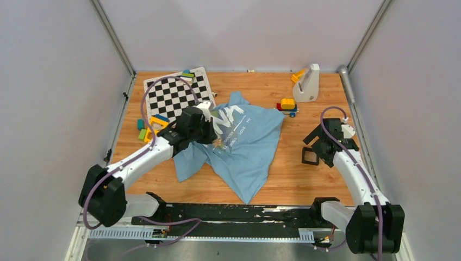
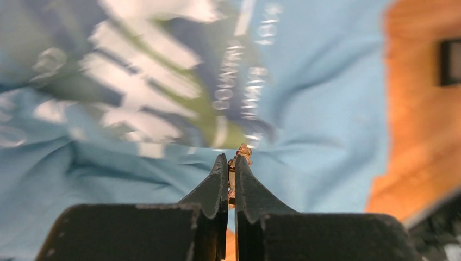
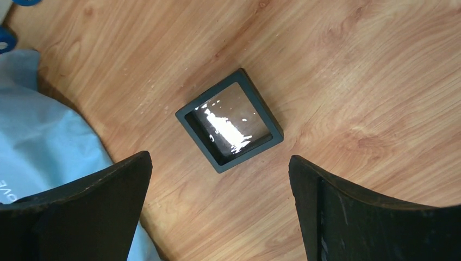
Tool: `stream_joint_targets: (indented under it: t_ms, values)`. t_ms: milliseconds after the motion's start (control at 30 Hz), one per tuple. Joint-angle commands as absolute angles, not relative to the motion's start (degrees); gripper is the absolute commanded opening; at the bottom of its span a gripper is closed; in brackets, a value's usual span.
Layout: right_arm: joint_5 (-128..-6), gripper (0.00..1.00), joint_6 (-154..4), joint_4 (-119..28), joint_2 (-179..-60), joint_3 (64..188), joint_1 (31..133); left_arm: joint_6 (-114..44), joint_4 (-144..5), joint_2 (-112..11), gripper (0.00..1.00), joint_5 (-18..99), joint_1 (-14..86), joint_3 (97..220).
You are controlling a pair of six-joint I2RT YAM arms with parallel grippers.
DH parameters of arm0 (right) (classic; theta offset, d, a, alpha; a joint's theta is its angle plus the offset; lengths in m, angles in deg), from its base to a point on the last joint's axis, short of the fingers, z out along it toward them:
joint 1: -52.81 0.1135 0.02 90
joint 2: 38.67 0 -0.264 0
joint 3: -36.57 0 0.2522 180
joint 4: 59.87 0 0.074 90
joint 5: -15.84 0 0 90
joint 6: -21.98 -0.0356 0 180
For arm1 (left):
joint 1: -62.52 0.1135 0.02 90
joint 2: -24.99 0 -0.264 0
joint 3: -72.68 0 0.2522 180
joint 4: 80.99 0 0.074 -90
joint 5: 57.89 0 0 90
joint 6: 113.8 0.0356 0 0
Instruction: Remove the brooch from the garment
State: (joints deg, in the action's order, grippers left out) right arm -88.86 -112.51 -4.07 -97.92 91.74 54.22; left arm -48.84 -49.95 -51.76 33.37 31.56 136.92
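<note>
The brooch (image 2: 243, 150) shows in the left wrist view as a tiny orange-gold speck just below the middle of the frame. It sits at the very tips of the left gripper (image 2: 229, 159), whose jaws are clenched to a thin slit with the piece pinched between them. Whether it is fastened to the cloth or free of it cannot be told.

Behind it lies the garment (image 2: 326, 109), its white lettering and green patches blurred across the upper left. From above, the garment (image 1: 247, 155) is spread crumpled at the centre of the wooden table (image 1: 304, 185).

At the right of that view, the right gripper (image 1: 314, 148) is spread wide and holds nothing. It hangs over a small black square box (image 3: 229, 128) without touching it.
</note>
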Motion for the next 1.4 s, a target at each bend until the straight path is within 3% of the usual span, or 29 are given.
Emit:
stream_joint_targets:
  t_ms: [0,200,400,667,967,1367]
  values:
    - [-92.11,0.99,-108.54,-7.96,-102.57,94.76,54.04,-43.95,-61.87,-45.63,0.00,46.85,30.36,135.08]
    - [-96.39,1.00,-110.76,-7.41,-110.30,95.49,53.46,-44.63,-68.48,-46.25,0.00,54.12,30.18,131.90]
    - [-84.51,1.00,-114.30,-9.86,-116.68,96.39,47.92,-46.48,-72.32,-47.64,0.00,58.80,30.01,129.39]
    - [-80.23,1.00,-128.87,-7.33,-118.41,98.52,47.72,-46.57,-72.56,-45.09,0.00,58.03,29.92,128.41]
    - [-80.82,0.98,-140.42,10.88,-125.10,109.17,47.80,-46.30,-71.49,-43.80,0.00,57.97,29.98,128.59]
    - [-77.75,0.97,-151.31,10.63,-123.30,106.11,47.72,-47.14,-72.53,-44.06,0.00,58.91,29.92,128.10]
